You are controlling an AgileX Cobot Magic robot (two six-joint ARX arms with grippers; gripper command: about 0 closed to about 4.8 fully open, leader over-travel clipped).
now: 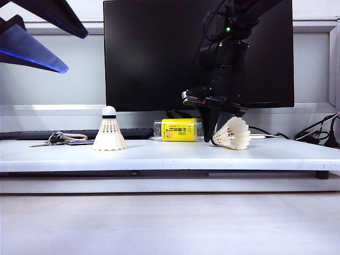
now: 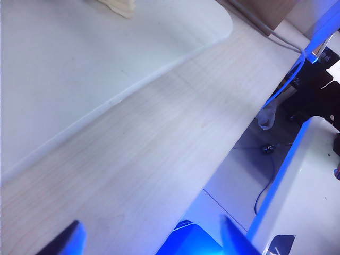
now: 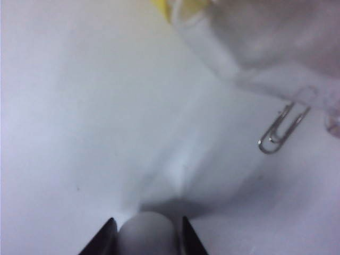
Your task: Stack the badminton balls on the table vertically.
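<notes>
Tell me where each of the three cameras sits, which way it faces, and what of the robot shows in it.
Exterior: low at the table edge, facing the monitor; right gripper pinches the lying shuttlecock, left gripper aloft.
Left wrist: high, angled down at the table corner; open fingertips.
Right wrist: just above the table, fingertips on the cork tip, by a paperclip.
Shared: yellow-labelled bottle.

The yellow bottle label (image 1: pixel 179 129) bears unreadable print.

I see open white tabletop (image 1: pixel 170 154) between the upright feather shuttlecock (image 1: pixel 109 132) and the yellow-labelled clear bottle (image 1: pixel 179 129); the black monitor (image 1: pixel 154 53) blocks behind.
</notes>
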